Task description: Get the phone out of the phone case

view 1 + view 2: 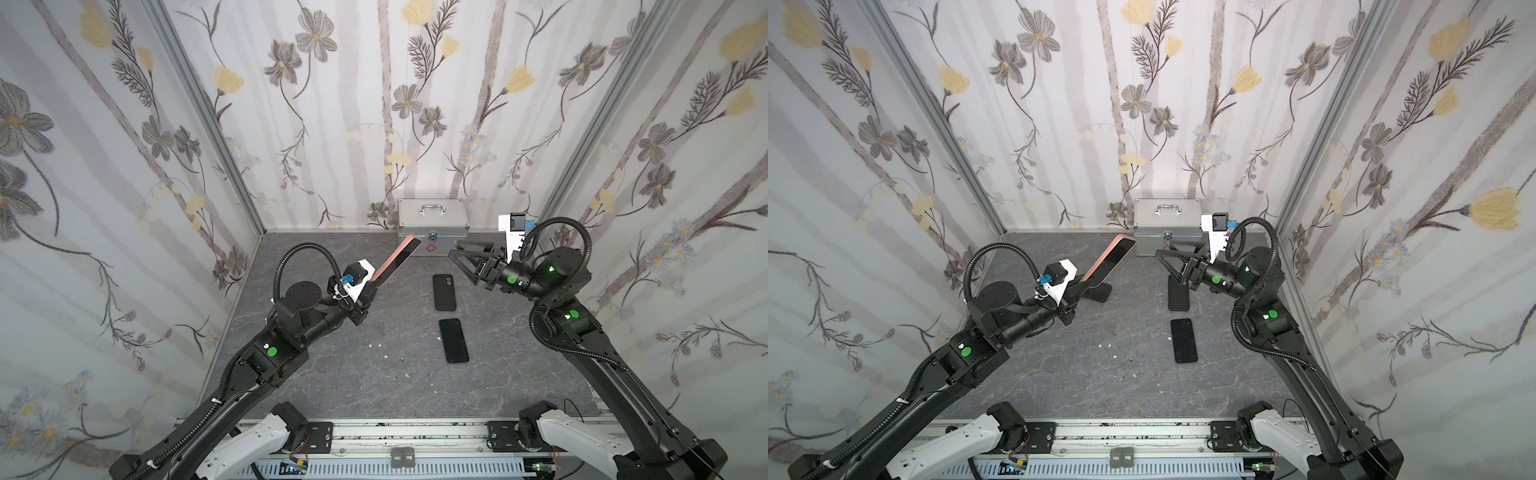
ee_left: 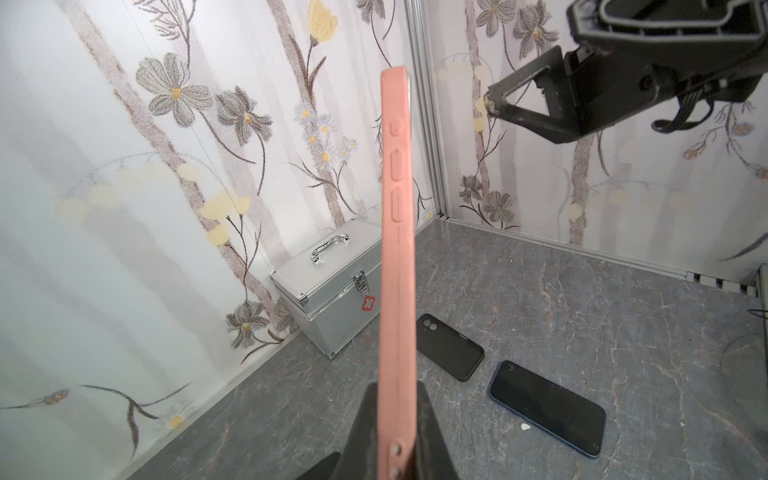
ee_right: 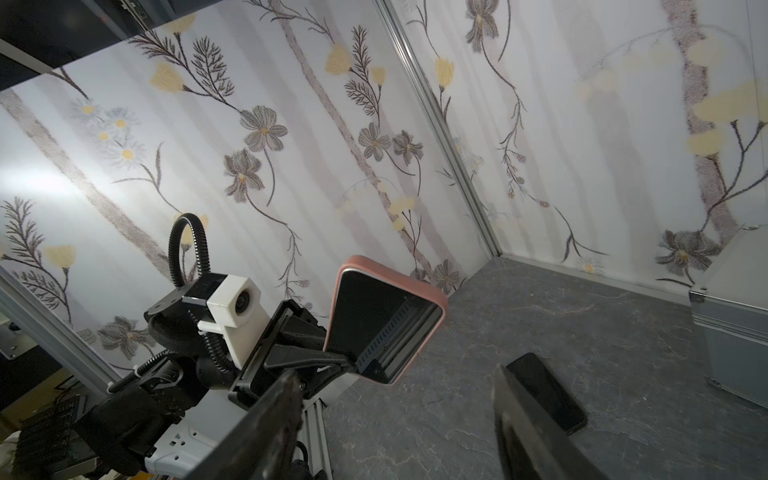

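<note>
Holding the pink phone case (image 2: 399, 249) by its bottom end, the left gripper (image 1: 371, 287) is clenched across front and back. The phone (image 3: 374, 328) is seated inside, and the whole thing is up in the air, well clear of the table (image 1: 332, 374).

Right gripper (image 1: 455, 248) has its jaws spread wide with nothing between them. It's near the case, not touching.

Key geometry:
- The long axis runs from the left gripper up and away toward the back wall, tilted rather than upright.
- The free top end is the part closest to the right gripper, across a gap and at about the same height in both top views.
- The screen faces the right arm, and the pink back faces away from it.
- My read is that the right arm is the one to work the free top corner while the left just anchors.

Materials:
- The case is matte and looks like soft silicone. It has rounded corners, moulded button bumps along the side edge, and a thin lip wrapped over a pale phone frame.
- The phone front is glossy dark glass, likely slick under the fingers (image 3: 274, 407).
- I expect the lip to flex and peel at a corner rather than the phone sliding out.

Also on the table:
- A black case (image 1: 444, 292) lies flat, back up, with its camera cutout showing.
- A bare dark phone (image 1: 454, 340) lies just beside it on the near side, with a small gap between them.
- An aluminium box (image 1: 432, 216) with a handle and latch sits against the back wall.
</note>
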